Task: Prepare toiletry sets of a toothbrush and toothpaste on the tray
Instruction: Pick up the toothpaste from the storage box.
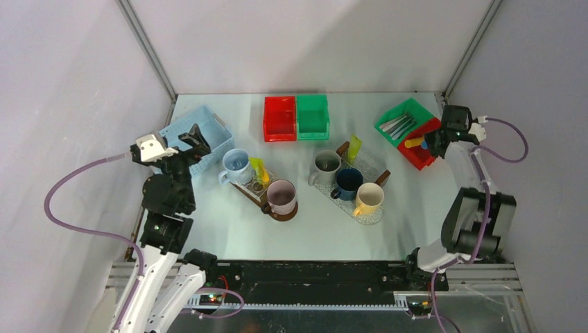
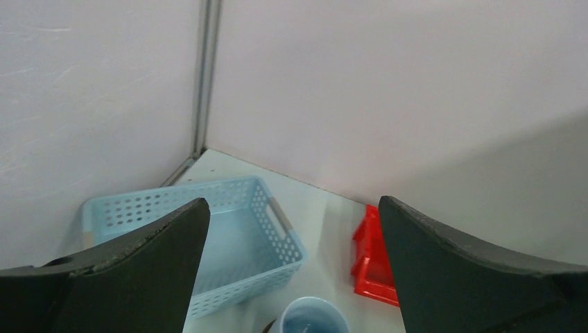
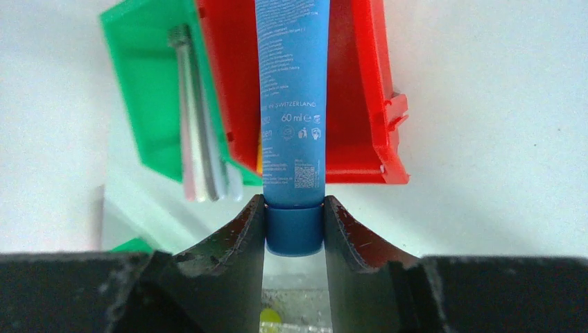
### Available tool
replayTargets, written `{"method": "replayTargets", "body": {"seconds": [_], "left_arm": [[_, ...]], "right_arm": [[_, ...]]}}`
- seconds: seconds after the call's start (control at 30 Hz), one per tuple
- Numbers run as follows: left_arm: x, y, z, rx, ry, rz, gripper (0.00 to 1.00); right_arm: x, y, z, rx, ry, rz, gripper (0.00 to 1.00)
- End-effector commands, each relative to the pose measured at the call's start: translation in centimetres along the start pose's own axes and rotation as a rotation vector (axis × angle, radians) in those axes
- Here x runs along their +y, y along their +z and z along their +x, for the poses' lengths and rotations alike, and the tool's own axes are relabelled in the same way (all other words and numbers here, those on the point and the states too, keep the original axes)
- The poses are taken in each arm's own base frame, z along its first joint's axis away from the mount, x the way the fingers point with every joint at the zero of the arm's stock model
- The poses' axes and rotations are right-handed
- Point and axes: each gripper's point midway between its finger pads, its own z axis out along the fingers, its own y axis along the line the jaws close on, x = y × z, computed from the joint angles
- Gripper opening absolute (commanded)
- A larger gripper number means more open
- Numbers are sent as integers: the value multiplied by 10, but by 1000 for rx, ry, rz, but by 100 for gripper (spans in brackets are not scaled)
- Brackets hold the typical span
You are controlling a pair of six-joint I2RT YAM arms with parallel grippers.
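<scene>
1 blue tube (image 3: 291,90) is what matters right now, and the right pincer (image 3: 295,229) is clamped on it at the cap end, with a finger pressed against each side of the dark blue cap. From the wrist view the tube's long axis runs straight out from the pincer, cap at the jaws and flat tail pointing away. Its body lies over the red bin (image 3: 364,104); I can't tell whether it is lifted clear. Beside that sits the green bin (image 3: 142,83), with the pale toothbrushes (image 3: 201,132) lying lengthwise in it.

From above, all this is at the far right corner of the table. The nearer of the 2 trays (image 1: 373,165), carrying 3 mugs (image 1: 347,182), lies to the pincer's left and closer to the arm bases. A green tube (image 1: 354,148) stands at that tray's far end.

I'd judge the coming move to be a carry leftward and back toward that tray. Since the tube sticks out ahead of the fingers, its tail needs room over the mug rims.

The left pincer (image 2: 292,208) hangs wide apart, holding nothing, above the pale blue basket (image 2: 229,236) on the far left. That is well apart from the tube, so the right arm is plainly nearer.
</scene>
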Motion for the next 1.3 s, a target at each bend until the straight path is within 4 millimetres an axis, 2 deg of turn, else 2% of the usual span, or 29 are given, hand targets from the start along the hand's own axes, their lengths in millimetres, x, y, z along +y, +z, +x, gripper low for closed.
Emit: {"method": "replayTargets", "body": {"seconds": [0.0,0.13,0.17,0.2,0.23,0.27,0.37,0.5,0.57,0.73,0.8,0.9,1.07,1.27], "left_arm": [[-31,-1,-28,-10,-84,141,98],[-46,-5,-34,11,-135,215,98],[-50,-6,-37,14,-147,230,98],[-56,-7,-32,38,-157,259,98],[-60,-8,-37,37,-170,279,98],[-67,-10,-29,80,-175,306,98],[-82,-13,-29,120,-211,372,98],[-104,-20,-33,162,-293,468,98],[-112,-22,-37,170,-340,501,98],[-131,-29,-42,210,-433,575,98],[-143,-33,-40,242,-455,618,98],[-154,-39,-36,274,-479,650,98],[-184,-48,-43,285,-538,743,98],[-219,-59,-43,325,-600,831,98]], "right_arm": [[22,-41,-13,-64,-70,-141,0],[43,-79,-15,-103,-130,-284,0],[44,-83,-14,-107,-152,-301,0],[54,-97,-13,-117,-163,-364,0],[56,-101,-11,-120,-185,-390,0],[66,-115,-10,-130,-197,-455,0],[81,-141,-5,-166,-263,-570,0],[105,-185,13,-205,-354,-754,0],[117,-211,34,-197,-410,-857,0],[136,-264,66,-222,-528,-1066,0],[140,-283,86,-204,-577,-1139,0],[143,-302,101,-205,-623,-1210,0],[144,-335,132,-189,-686,-1320,0],[141,-359,163,-182,-739,-1387,0]]}}
